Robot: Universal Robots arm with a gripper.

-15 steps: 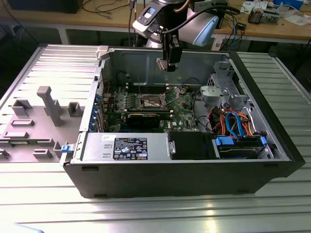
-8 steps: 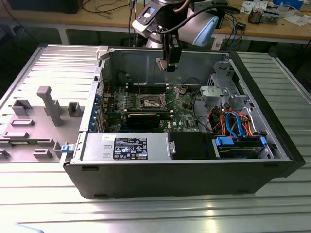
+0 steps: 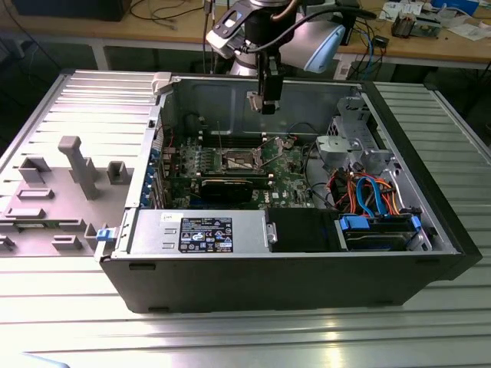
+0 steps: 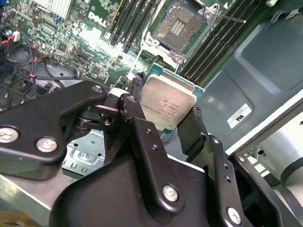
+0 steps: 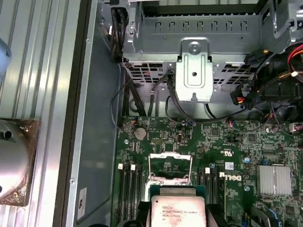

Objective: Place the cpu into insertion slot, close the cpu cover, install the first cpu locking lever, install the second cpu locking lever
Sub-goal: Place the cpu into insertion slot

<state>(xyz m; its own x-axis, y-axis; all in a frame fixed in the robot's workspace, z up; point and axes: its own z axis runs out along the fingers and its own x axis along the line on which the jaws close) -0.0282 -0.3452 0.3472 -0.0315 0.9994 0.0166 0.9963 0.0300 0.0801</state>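
fingers (image 4: 188,131) clamp cpu (image 4: 166,105), apart from insertion slot (image 4: 179,26)

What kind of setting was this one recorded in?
Probably a robotics or electronics lab: an open computer case sits on a ribbed metal table, wooden workbenches strewn with cables stand behind, and the claw holds the cpu above the motherboard.
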